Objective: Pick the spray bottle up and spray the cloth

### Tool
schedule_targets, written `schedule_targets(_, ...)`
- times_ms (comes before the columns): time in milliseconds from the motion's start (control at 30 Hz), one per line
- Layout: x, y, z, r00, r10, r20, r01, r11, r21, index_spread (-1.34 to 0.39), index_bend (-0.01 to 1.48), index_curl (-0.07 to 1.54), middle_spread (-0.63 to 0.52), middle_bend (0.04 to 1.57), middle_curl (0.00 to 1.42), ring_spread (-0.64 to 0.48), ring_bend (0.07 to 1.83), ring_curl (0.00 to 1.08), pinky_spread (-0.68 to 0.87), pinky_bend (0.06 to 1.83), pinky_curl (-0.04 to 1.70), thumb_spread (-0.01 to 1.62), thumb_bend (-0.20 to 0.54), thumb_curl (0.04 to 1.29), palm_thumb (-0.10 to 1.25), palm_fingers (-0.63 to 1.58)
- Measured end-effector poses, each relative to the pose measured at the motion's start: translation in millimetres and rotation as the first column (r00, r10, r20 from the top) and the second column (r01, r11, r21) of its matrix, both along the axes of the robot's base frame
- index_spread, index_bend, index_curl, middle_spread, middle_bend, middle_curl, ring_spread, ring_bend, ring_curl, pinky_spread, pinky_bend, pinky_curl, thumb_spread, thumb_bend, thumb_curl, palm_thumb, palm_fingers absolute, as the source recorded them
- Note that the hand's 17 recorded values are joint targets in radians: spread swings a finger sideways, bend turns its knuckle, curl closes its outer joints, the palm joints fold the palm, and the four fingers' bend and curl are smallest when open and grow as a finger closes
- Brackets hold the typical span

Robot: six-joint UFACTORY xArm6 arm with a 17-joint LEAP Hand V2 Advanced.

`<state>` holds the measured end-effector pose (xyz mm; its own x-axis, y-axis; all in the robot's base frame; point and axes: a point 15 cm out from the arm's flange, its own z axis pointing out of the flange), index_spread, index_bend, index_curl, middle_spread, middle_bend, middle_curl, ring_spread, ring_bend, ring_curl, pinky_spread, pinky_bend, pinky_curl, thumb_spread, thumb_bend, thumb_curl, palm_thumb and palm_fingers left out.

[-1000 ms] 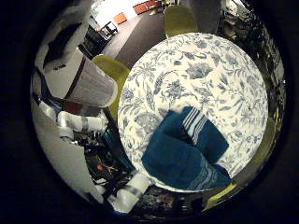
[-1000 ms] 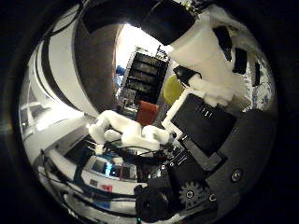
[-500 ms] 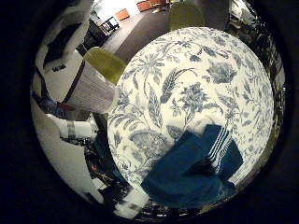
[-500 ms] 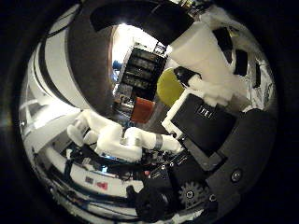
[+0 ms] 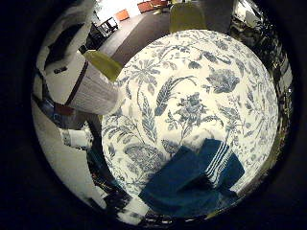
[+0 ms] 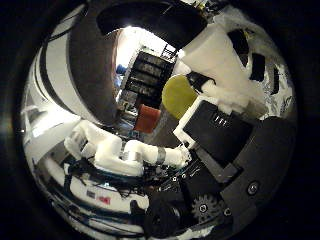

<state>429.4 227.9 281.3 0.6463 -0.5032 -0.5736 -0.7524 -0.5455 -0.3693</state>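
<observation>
A dark blue cloth (image 5: 196, 179) with white stripes lies crumpled near the edge of a round table (image 5: 192, 86) covered in a blue floral print. The table is well below the palm. A white spray bottle (image 5: 88, 88) with a brown band and a printed label sits close against the palm at the side of the little finger view. It is off to the side of the cloth, over the table's rim. The right hand (image 6: 220, 115) shows as white and black fingers curled across the thumb side view, shut on the bottle.
Yellow chairs (image 5: 103, 64) (image 5: 184, 14) stand around the table on a dark floor. The white arm (image 6: 125, 152) reaches across the thumb side view. Behind it are dark shelves (image 6: 147, 75) and an orange chair (image 6: 147, 117).
The whole view has shifted across the table, so the camera has moved; more tablecloth shows and the cloth sits nearer the picture's edge. The bottle keeps its place against the palm.
</observation>
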Motion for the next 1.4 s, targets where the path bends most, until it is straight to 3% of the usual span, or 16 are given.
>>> schedule_targets(300,2,-5,-2,1.0,-0.011,-0.006,0.011,1.0,-0.011,-0.19,1.18,0.74,-0.08,1.41,0.62,-0.23,1.33,0.82,-0.2,1.01,1.42,0.58,-0.025,0.89,1.05,1.14)
schedule_targets(433,5,-12,-7,1.0,-0.027,-0.017,0.027,1.0,-0.013,-0.2,1.11,0.73,-0.09,1.38,0.62,-0.22,1.31,0.8,-0.21,1.02,1.36,0.53,-0.042,0.87,1.0,1.11)
schedule_targets(700,2,-20,-21,0.999,-0.015,-0.043,0.014,0.999,-0.044,-0.28,0.69,0.71,-0.13,1.16,0.58,-0.24,1.19,0.69,-0.34,0.99,1.07,0.38,-0.041,0.82,0.93,0.93)
schedule_targets(800,1,-25,-27,0.999,-0.003,-0.045,0.0,0.997,-0.072,-0.34,0.41,0.65,-0.16,1.07,0.58,-0.28,1.16,0.66,-0.43,1.03,0.98,0.42,-0.035,0.79,0.93,0.66)
schedule_targets(933,0,-27,-29,0.999,-0.001,-0.048,-0.003,0.997,-0.078,-0.4,0.28,0.61,-0.2,0.91,0.56,-0.3,1.13,0.64,-0.48,1.0,0.9,0.55,-0.031,0.75,0.94,0.49)
schedule_targets(1033,2,-31,-29,0.999,-0.009,-0.046,0.006,0.997,-0.078,-0.41,0.28,0.59,-0.2,0.83,0.56,-0.29,1.1,0.62,-0.41,0.87,0.86,0.7,-0.024,0.72,0.93,0.35)
schedule_targets(1133,3,-33,-28,0.999,-0.016,-0.045,0.013,0.997,-0.078,-0.38,0.3,0.57,-0.18,0.81,0.56,-0.24,0.95,0.58,-0.25,0.73,0.84,0.84,-0.025,0.69,0.92,0.19)
schedule_targets(1400,9,-48,-23,0.998,-0.046,-0.033,0.044,0.996,-0.078,-0.31,0.29,0.48,-0.07,0.57,0.46,-0.02,0.64,0.44,0.25,0.57,0.7,0.94,-0.02,0.64,0.89,0.1)
